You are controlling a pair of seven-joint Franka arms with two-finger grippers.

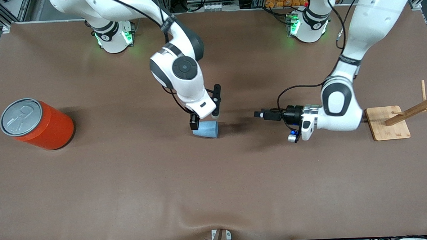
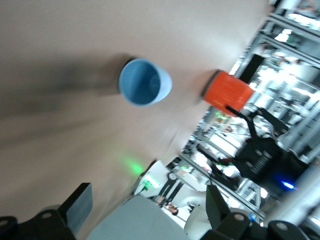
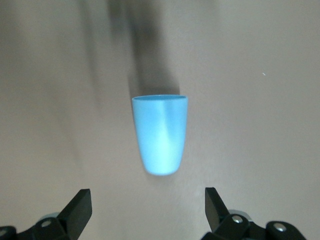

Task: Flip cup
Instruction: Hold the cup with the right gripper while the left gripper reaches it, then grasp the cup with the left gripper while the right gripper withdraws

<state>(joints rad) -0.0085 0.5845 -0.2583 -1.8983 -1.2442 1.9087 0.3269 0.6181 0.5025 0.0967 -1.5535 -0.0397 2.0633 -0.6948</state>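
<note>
At mid-table you have the cup [image 1: 205, 129] lying on its side, its mouth toward the left arm's end, well apart from the can [image 1: 37, 123] and the wooden rack [image 1: 387, 123]. Your right gripper [image 1: 204, 121] hangs well above it with fingers [image 3: 76, 209] spread wide, holding nothing and touching nothing that I can see. Your left gripper [image 1: 259, 114] is about as high beside it, also spread and empty. The risk, as I judge it: a round cup on its side may roll or skid if one finger lands first, so close squarely across it.
</note>
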